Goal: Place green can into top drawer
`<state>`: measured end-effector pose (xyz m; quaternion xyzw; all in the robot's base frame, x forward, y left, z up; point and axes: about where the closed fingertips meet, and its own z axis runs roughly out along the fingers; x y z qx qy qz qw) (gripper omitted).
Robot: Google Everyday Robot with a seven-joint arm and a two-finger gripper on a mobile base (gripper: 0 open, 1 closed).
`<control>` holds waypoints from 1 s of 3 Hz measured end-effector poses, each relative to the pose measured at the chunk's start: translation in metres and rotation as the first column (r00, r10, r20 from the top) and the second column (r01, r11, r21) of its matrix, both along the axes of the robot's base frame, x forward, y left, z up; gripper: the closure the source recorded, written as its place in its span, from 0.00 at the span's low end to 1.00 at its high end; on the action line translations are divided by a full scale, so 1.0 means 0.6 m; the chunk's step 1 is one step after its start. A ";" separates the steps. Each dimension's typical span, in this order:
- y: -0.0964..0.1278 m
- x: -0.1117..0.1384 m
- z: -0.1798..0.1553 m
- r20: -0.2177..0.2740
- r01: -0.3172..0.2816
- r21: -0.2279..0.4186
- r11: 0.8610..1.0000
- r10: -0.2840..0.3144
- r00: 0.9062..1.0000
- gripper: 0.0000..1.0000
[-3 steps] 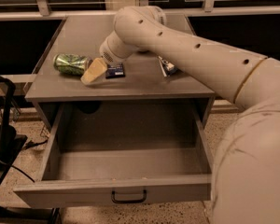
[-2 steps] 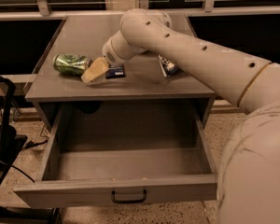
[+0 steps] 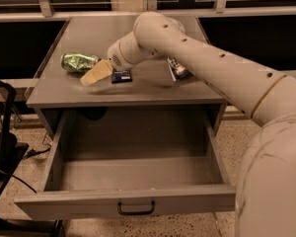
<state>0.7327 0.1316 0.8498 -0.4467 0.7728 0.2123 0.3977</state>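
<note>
The green can [image 3: 78, 62] lies on its side at the left of the grey cabinet's top [image 3: 138, 90]. My gripper [image 3: 95, 73] is low over the top, just right of and in front of the can, close to it or touching it; it holds nothing that I can see. The top drawer [image 3: 133, 169] stands pulled wide out below, and its inside shows no objects. Its front panel carries a small black handle [image 3: 136, 209].
A dark blue snack bar [image 3: 121, 75] lies just right of the gripper, under my wrist. Another small packet [image 3: 177, 69] lies further right, partly behind my arm. A dark stand [image 3: 2, 132] is on the floor at the left. Window rails run behind the cabinet.
My arm has shifted only slightly. The gripper stays beside the can, which has moved slightly back and right, and the drawer is open as before.
</note>
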 end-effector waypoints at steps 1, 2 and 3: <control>0.012 -0.003 0.001 -0.012 -0.027 0.032 0.999 0.028 1.000 0.00; 0.037 -0.002 0.003 -0.006 -0.082 0.069 0.994 0.082 0.997 0.00; 0.049 0.002 0.004 0.006 -0.110 0.085 0.990 0.110 0.994 0.00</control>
